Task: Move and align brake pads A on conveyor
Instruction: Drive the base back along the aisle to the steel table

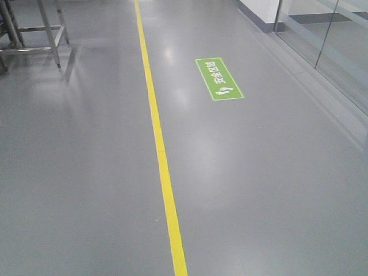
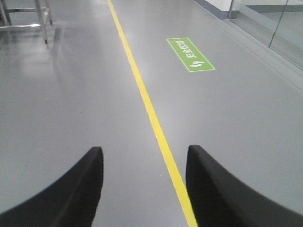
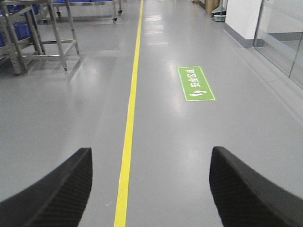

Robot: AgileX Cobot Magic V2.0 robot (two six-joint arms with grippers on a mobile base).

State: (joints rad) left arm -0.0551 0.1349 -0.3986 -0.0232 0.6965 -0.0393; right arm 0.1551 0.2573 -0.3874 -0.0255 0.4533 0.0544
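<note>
While neither the brake pads nor the belt shows in any of my three views, I see both claws hanging over grey floor (image 1: 86, 172). My left claw (image 2: 144, 158) is spread wide, nothing between its fingers. My right claw (image 3: 151, 158) is spread too, empty. A yellow line (image 1: 163, 161) runs beneath both gaps. A green floor sign (image 1: 218, 79) lies right of it, and a steel frame (image 1: 49, 29) stands far left.
</note>
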